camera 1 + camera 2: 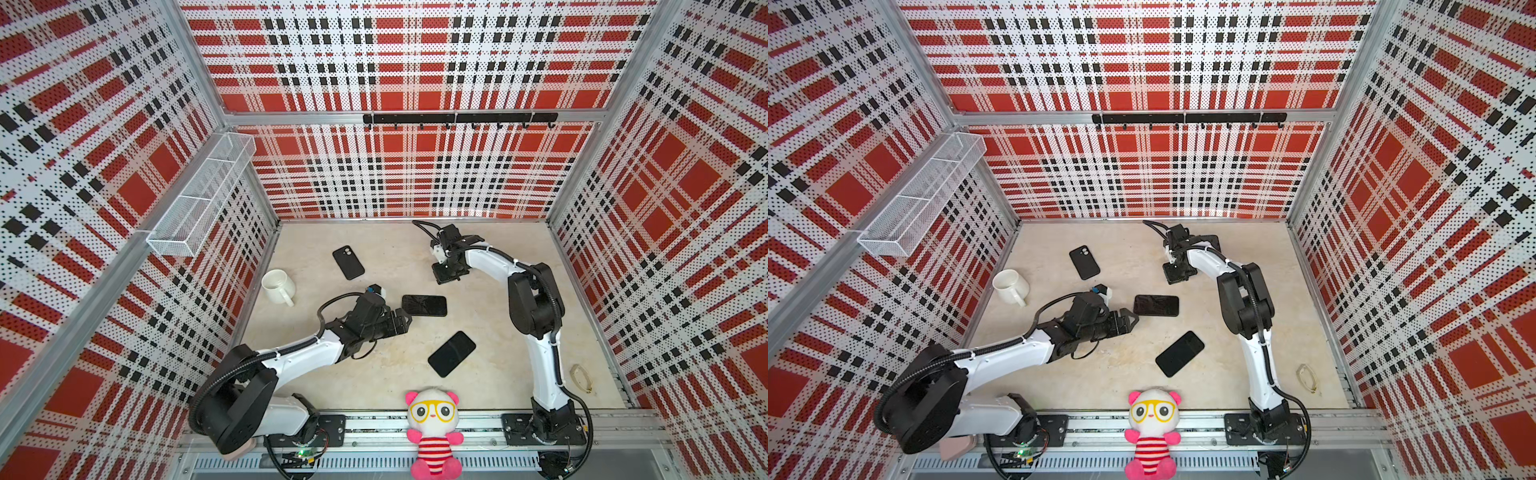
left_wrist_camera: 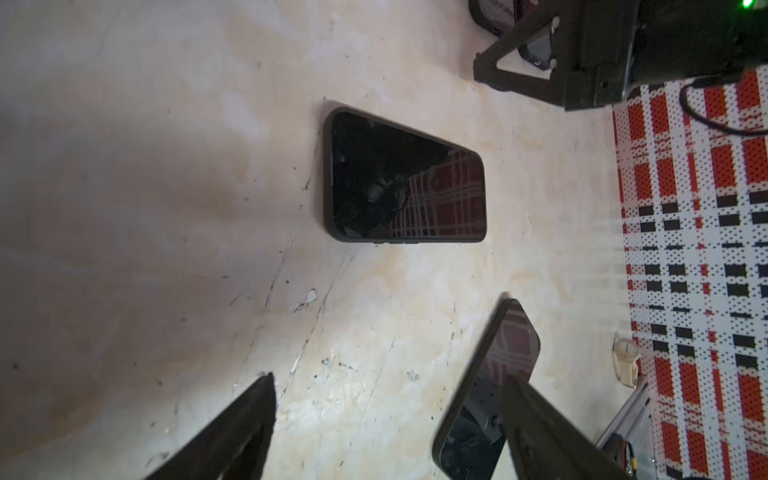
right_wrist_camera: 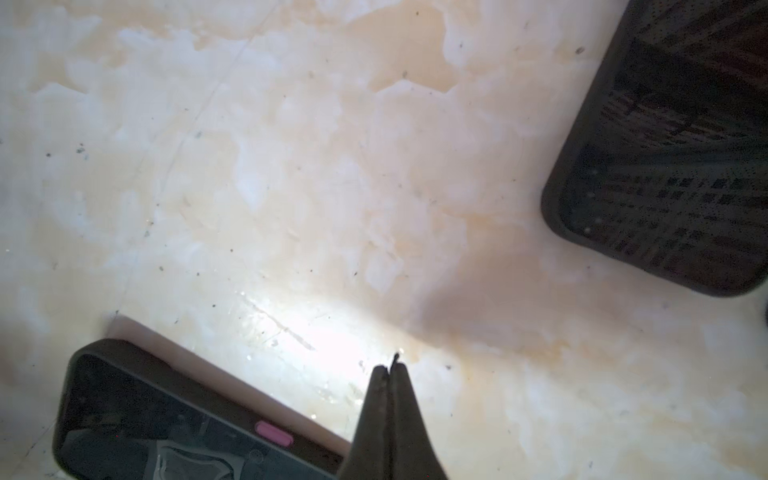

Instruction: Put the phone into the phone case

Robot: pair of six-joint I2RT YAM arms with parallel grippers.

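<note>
The cracked phone (image 1: 424,305) lies flat in the middle of the table (image 1: 374,374), with the screen up and its long side running left to right. The glass is black and glossy, with fine cracks, and it mirrors the red plaid wall. In the left wrist view a matte dark rim goes around the glass (image 2: 403,178). I cannot tell if this rim is a case.

The phone case (image 1: 348,262) lies far and left of it, well apart, with the back side up and the camera opening showing. A second phone (image 1: 451,353), plain black, lies nearer and a little to the right, turned diagonally.

In all there are five dark phone-shaped things. There is also one white mug (image 1: 277,286) at the left, one plush toy (image 1: 434,432) at the near edge and one pale wristwatch (image 1: 580,377) at the near right.

The left gripper (image 1: 405,323) is just beside the left end of the cracked phone. Its fingers (image 2: 232,428) are spread wide with nothing between them. The right gripper (image 3: 390,370) is far from the near edge and to the right. Its tips are pressed together and hold nothing.
</note>
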